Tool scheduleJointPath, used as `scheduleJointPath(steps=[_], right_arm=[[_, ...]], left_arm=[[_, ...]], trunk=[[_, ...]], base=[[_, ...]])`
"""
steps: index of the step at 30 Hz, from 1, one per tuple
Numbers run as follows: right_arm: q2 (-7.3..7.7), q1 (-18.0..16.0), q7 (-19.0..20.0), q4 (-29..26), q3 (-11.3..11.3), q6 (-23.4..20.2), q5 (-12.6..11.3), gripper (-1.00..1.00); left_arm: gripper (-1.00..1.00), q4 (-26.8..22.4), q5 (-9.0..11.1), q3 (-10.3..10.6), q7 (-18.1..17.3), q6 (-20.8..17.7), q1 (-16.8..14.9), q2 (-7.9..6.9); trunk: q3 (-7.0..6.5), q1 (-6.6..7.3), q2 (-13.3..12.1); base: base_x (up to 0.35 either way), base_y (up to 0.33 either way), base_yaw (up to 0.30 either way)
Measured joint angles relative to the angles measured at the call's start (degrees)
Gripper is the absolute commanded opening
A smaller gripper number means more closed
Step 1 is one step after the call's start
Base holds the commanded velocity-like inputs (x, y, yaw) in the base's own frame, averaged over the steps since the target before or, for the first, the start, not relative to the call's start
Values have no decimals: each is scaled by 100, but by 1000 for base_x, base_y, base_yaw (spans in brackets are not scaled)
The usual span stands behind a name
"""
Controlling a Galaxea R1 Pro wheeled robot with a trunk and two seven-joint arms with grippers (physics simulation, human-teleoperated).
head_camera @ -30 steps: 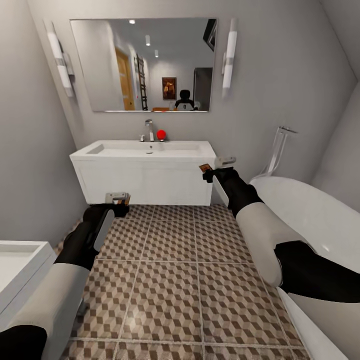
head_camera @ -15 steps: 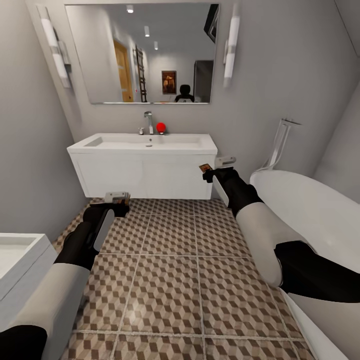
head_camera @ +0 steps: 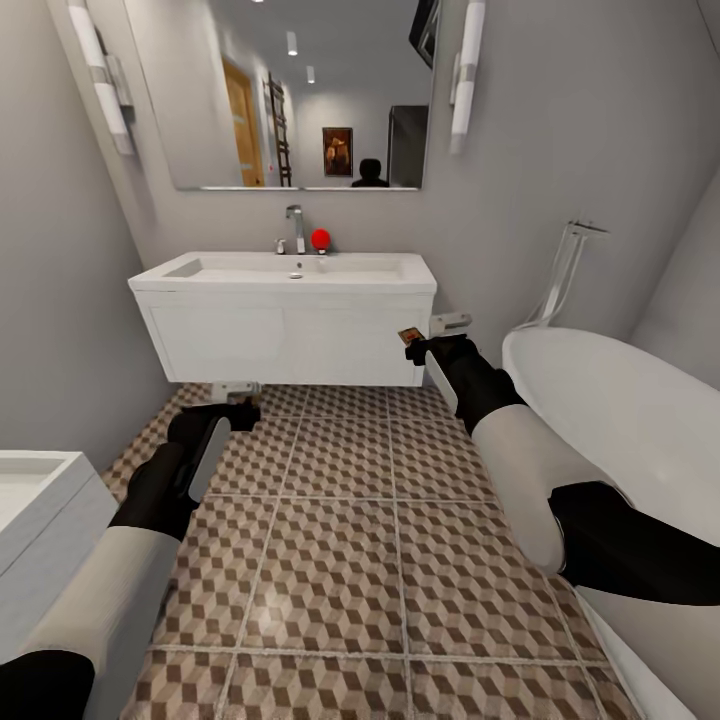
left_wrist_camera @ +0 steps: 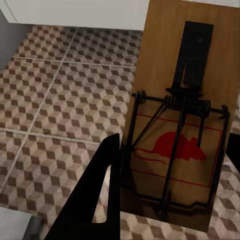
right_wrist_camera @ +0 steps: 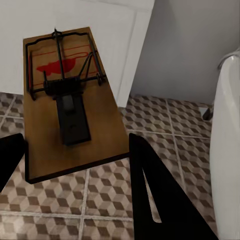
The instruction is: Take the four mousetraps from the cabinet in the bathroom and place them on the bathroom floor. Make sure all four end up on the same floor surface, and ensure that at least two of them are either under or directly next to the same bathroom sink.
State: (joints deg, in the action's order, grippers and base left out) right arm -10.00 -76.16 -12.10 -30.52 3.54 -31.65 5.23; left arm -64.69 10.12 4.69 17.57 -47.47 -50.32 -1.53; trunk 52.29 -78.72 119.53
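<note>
We see smooth matt wood on each mousetrap (left_wrist_camera: 180, 125) (right_wrist_camera: 70, 125), with dark metal springs and a red printed mouse. The bathroom floor (head_camera: 330, 560) is tile with a faint sheen. The sink (head_camera: 290, 270) and bathtub (head_camera: 620, 400) look glossy white, the faucet (head_camera: 296, 228) chrome.

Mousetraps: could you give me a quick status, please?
Left end effector holds one mousetrap. Right end effector holds another. Sink ahead, floor between.
</note>
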Motion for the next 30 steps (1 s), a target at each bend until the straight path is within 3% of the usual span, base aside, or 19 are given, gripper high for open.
scheduleJointPath(steps=[13,16,22,30], right_arm=[[0,0,6,-3,-4,8,1,-100],[0,0,6,-8,-9,4,0,-100],[0,-1,6,-9,-1,8,1,-100],[0,-1,6,-9,-1,7,1,-100]], left_arm=[[-100,-44,-19,30,12,12,0,115],[-100,-296,-20,32,8,2,0,121],[-100,-605,-20,60,18,-5,0,113],[-100,-509,-36,6,54,-124,-8,103]], trunk=[[353,-286,522],[435,-351,642],[491,-352,644],[564,-352,643]], base=[[0,0,0],[0,0,0],[0,0,0],[0,0,0]])
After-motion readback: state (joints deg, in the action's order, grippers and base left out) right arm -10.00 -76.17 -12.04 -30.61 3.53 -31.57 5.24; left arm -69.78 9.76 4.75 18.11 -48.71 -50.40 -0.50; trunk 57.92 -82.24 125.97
